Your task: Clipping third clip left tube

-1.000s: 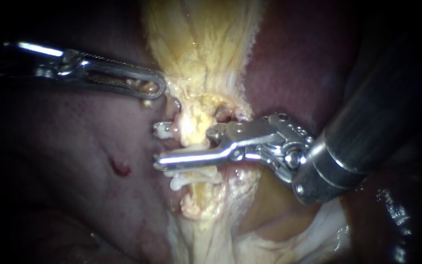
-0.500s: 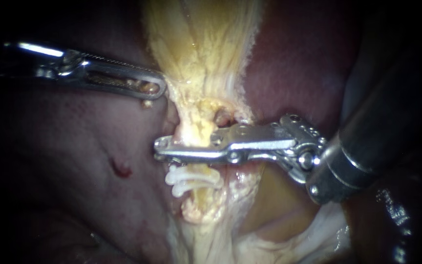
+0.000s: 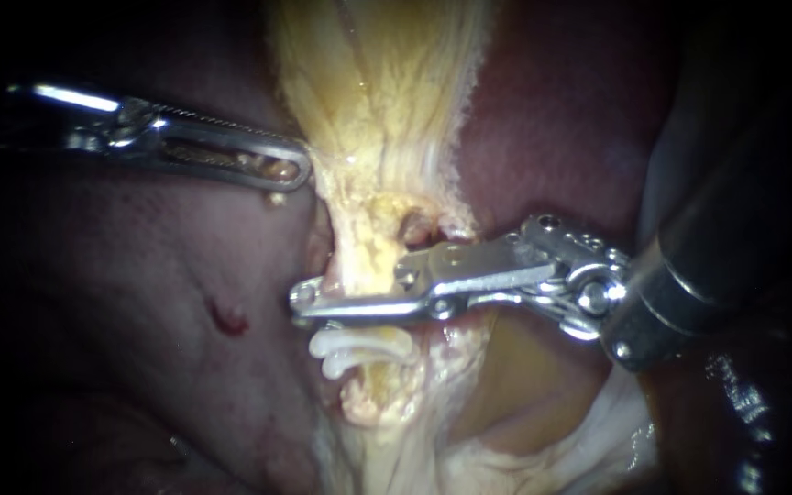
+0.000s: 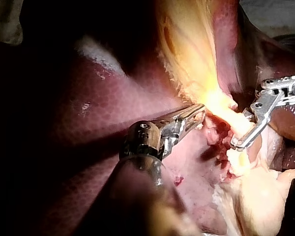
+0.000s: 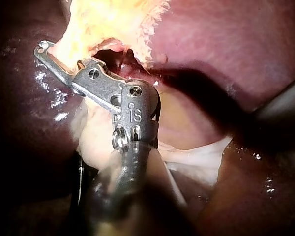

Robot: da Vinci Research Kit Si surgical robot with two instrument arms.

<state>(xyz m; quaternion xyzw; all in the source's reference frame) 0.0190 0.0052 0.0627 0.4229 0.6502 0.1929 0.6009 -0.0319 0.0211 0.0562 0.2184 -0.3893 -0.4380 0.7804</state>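
Note:
A pale yellow tube (image 3: 366, 261) runs down from the gallbladder's fatty neck (image 3: 378, 101). My right instrument (image 3: 304, 301) comes in from the right, its long jaws shut across this tube from both sides. Just below the jaws, two white clips (image 3: 359, 348) sit on the same tube. In the right wrist view the jaws of the right instrument (image 5: 43, 48) reach past the yellow tissue (image 5: 103, 19). My left instrument (image 3: 300, 170) is at the upper left, jaws together on the gallbladder's edge; in the left wrist view the left instrument (image 4: 201, 111) meets that tissue, with the right instrument (image 4: 235, 144) ahead.
Dark red liver (image 3: 139, 302) lies left of the tube, marked by a small red nick (image 3: 226, 317). More liver (image 3: 561, 119) rises at the upper right. White membrane (image 3: 598, 440) spreads under the right instrument's shaft (image 3: 726, 247).
The right instrument's jaws, open around the tube a second ago, have closed across it. Its wrist has drawn slightly to the right. The left instrument has held still.

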